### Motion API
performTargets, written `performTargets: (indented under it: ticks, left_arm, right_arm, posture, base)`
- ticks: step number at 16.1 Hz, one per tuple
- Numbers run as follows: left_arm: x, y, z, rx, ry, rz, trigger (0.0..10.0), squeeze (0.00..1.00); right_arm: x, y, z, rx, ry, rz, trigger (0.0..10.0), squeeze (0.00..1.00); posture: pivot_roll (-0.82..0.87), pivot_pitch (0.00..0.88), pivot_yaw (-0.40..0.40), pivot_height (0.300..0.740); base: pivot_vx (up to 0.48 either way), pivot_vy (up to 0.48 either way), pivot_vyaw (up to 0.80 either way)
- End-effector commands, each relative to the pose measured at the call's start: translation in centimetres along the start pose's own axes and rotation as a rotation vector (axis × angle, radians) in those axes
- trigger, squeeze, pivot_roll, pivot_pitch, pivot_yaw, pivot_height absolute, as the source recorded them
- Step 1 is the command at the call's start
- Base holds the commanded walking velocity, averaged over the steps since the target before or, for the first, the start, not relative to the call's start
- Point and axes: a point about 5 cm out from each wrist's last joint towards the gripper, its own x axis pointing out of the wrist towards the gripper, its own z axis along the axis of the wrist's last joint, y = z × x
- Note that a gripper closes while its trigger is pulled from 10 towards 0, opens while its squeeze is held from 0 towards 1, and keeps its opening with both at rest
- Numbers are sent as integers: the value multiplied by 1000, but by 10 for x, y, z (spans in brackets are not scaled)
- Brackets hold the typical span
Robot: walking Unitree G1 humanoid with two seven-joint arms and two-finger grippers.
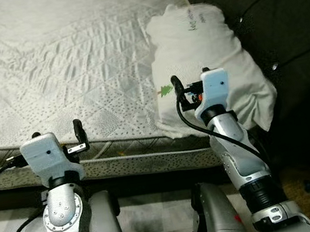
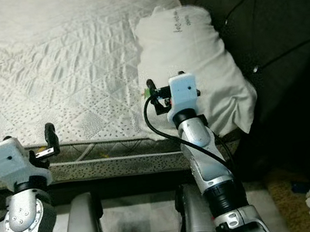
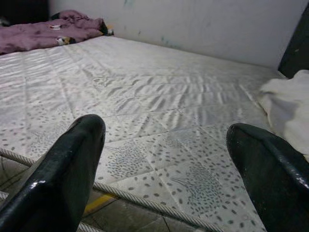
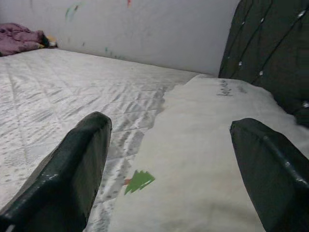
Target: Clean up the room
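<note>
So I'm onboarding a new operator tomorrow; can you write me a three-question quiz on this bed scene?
1. True or false: the white pillow with a small green tree print lies against the dark tufted headboard.
2. Which end effector hovers over that pillow? A) left end effector B) right end effector
3. Fill in: the crumpled purple cloth lies at the mattress's ____ end, away from the robot.

Key: 1 true. 2 B; both end effectors are open, and the left one is over the near edge of the white quilted mattress. 3 far.
</note>
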Motion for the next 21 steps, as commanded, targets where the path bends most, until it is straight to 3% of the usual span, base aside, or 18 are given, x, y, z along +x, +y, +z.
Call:
performTargets:
  ticks: [1,14,21]
  left_arm:
    - [0,-2,-1,-2,0,3,10000,0]
    - [1,-3,-5,-20,12,5,10000,0]
    - [2,-6,-4,-36,7,8,10000,0]
  right_arm:
    - [3,-5,-1,-4,18,-9,10000,0]
    - [5,-17,-5,-40,52,-46,10000,0]
    - [-5,-23,-26,-66,137,-68,10000,0]
  posture:
    - [152,39,-100,594]
    - [142,44,-100,733]
    - [141,46,-97,737]
  base:
    - [0,0,0]
    - [0,0,0]
    - [0,0,0]
